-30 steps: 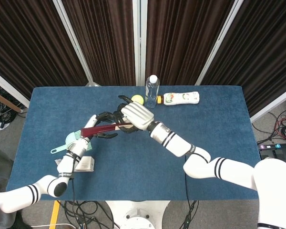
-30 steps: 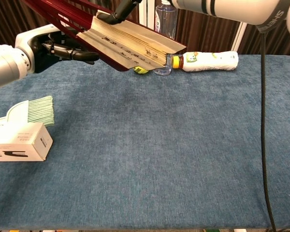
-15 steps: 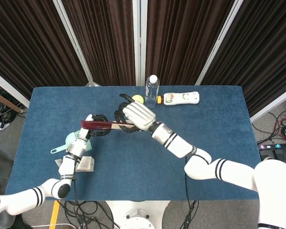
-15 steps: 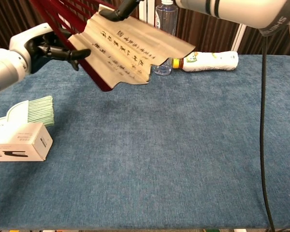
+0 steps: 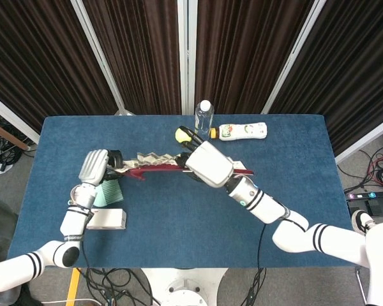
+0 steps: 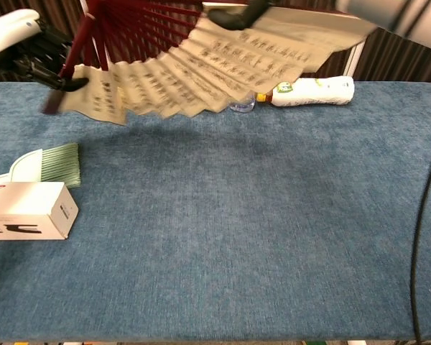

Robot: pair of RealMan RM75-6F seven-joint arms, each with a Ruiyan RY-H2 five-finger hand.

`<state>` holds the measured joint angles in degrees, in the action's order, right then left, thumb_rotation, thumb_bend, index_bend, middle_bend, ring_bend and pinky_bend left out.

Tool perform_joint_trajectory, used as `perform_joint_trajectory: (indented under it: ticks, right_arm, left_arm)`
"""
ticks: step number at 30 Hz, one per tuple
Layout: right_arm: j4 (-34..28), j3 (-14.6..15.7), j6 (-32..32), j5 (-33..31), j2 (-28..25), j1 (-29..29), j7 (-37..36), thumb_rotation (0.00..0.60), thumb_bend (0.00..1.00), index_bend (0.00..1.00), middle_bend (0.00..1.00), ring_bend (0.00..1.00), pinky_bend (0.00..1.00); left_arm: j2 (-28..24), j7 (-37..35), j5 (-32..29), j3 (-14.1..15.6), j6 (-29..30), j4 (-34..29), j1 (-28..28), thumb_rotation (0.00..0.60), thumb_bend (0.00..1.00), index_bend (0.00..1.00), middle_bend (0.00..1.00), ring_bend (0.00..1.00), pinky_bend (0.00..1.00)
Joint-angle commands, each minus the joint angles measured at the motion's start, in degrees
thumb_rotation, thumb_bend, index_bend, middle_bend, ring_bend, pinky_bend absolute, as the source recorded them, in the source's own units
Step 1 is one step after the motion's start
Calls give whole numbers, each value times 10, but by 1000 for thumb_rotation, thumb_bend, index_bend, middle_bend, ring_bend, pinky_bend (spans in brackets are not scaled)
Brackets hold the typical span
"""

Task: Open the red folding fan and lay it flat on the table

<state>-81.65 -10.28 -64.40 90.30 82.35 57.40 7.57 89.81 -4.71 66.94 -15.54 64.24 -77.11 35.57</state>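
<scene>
The red folding fan (image 6: 201,65) hangs spread wide above the table, its red ribs on top and a tan leaf with dark writing below. From the head view the fan (image 5: 154,164) shows edge-on as a pleated strip. My left hand (image 5: 94,167) grips its left outer rib, and the same left hand (image 6: 21,43) sits at the chest view's top left corner. At the other end, my right hand (image 5: 209,162) holds the right outer rib, with dark fingers (image 6: 237,14) curled over the top edge.
A clear water bottle (image 5: 203,121), a yellow ball (image 5: 181,133) and a lying white bottle (image 5: 241,131) sit at the table's far edge. A green brush (image 6: 50,164) and a white box (image 6: 27,210) lie at the left. Blue cloth (image 6: 258,230) covers the table.
The fan has spread from nearly folded to wide open. My left hand moved left with one rib and my right hand moved right with the other.
</scene>
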Motion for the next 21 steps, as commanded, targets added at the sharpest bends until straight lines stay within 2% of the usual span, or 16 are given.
perform_joint_trajectory:
  ticks: [1,5,10,13,17,21]
  right_arm:
    - [-41,32,-33,21,-21,-45,109,600,817,718,643,300,10]
    - [-74,42,-38,20,-23,-65,187,600,818,703,642,297,0]
    - [-122,52,-45,21,-30,-89,286,600,824,700,642,296,0]
    - [-137,62,-46,24,-30,-103,321,600,823,699,642,296,0]
    - [-121,79,-56,44,-17,-122,348,600,823,698,642,290,0]
    - [-65,97,-77,77,13,-141,364,600,823,697,642,284,0]
  left_arm:
    - [11,106,3,12,64,5,-9,600,368,680,693,622,551]
    - [31,186,20,23,101,20,-9,600,369,669,676,613,548]
    - [53,248,42,32,139,30,-13,600,365,652,652,606,546]
    - [62,276,52,40,148,28,-14,600,360,642,645,605,545]
    - [79,310,65,54,149,35,-15,600,357,628,634,604,541]
    - [101,378,73,70,147,50,-13,600,353,573,589,585,537]
